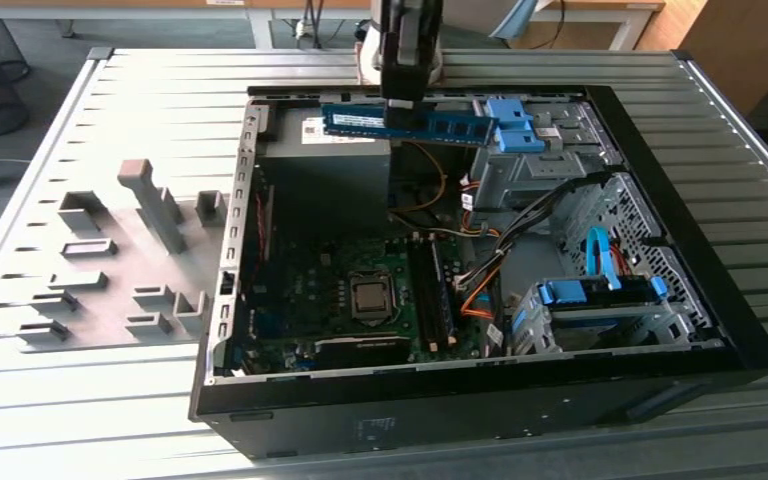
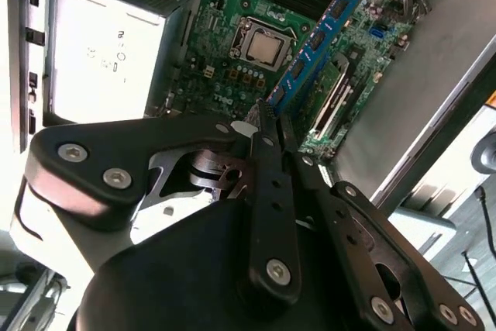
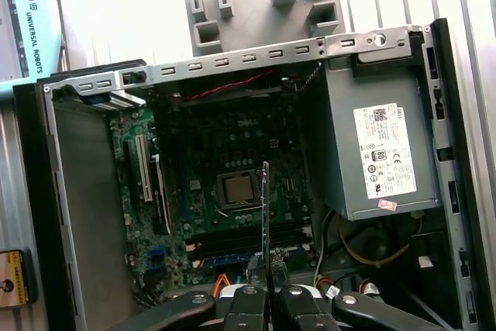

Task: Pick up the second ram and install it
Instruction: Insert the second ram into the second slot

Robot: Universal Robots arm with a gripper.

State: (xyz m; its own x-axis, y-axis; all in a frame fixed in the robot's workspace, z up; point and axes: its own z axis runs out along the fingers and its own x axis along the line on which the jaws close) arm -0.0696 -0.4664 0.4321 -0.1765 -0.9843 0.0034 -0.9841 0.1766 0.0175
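**Second ram pinched in my hand, up over the open case**

My hand (image 1: 404,98) is pressed onto the second ram (image 1: 411,124), pinching its top long edge near the middle. The stick hangs level, long side across, chips facing the exterior view.

In the exterior view the ram sits above the far end of the PC case (image 1: 491,420), clear of the motherboard (image 1: 317,290). Its end on the exterior view's right is just beside a blue drive-bay clip (image 1: 511,125). The memory slots (image 1: 431,290) lie lower in that picture, well apart from the stick.

In the second wrist view my fingers (image 2: 273,191) clamp the ram (image 2: 314,44), which runs out over the board past the CPU socket (image 2: 265,48). In the first wrist view the ram (image 3: 265,215) shows edge-on, rising from my hand (image 3: 267,294), with the power supply (image 3: 380,153) off to one side.

Grey holder blocks (image 1: 157,200) stand on the tabletop (image 1: 91,400) beside the case.
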